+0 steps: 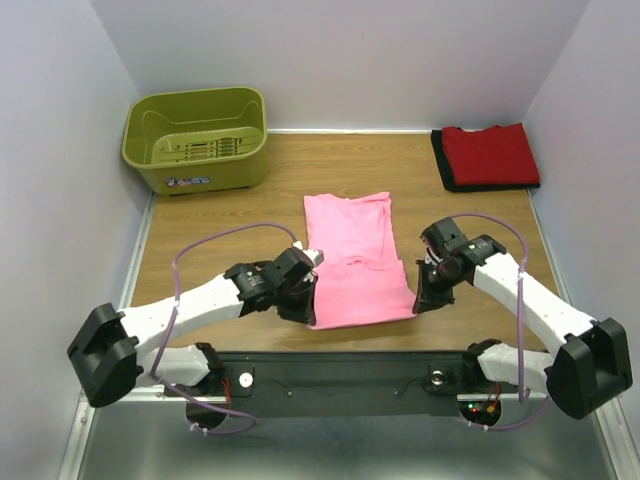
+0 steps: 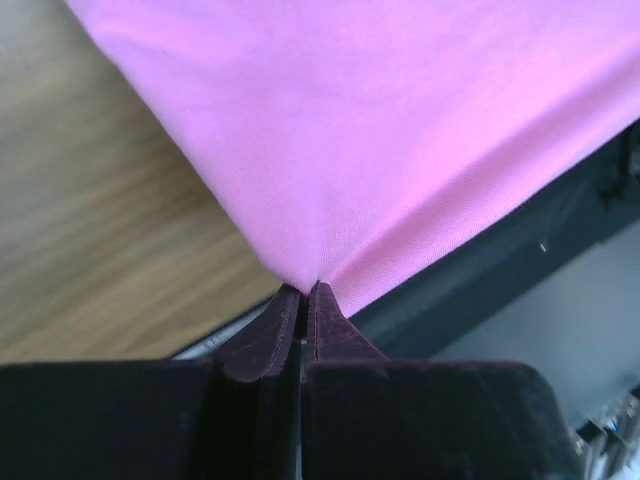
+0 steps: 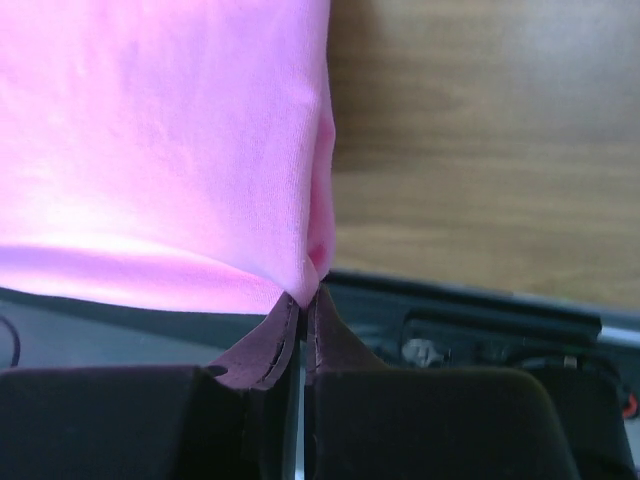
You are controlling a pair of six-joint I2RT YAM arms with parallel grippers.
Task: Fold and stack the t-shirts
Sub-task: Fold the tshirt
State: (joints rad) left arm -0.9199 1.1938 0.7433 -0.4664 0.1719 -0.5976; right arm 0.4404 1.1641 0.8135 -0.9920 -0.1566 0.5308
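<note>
The plain bright pink soft cloth t-shirt lies on the wooden table, midway between its left and right edges and reaching to its near edge. Its far part lies flat and narrower, with a seam or fold line running across the middle, and its near part spreads wider. The left gripper is clamped on the shirt's near-left corner. In the left wrist view its dark padded fingers are pressed together with the pink cloth pinched at their tips and fanning out taut from that point over the wood and the black rail at the table's near edge. The right gripper grips the near-right corner in the same way. The right wrist view shows its fingers closed on a small bunched fold of the pink cloth, again just over the near edge. At the far right corner of the table, well apart from the pink shirt, a plain red cloth t-shirt sits folded into a neat rectangle on top of a black t-shirt, which shows only as a dark border along the left and near sides. At the far left corner stands an olive-green plastic basket with slotted walls.
</note>
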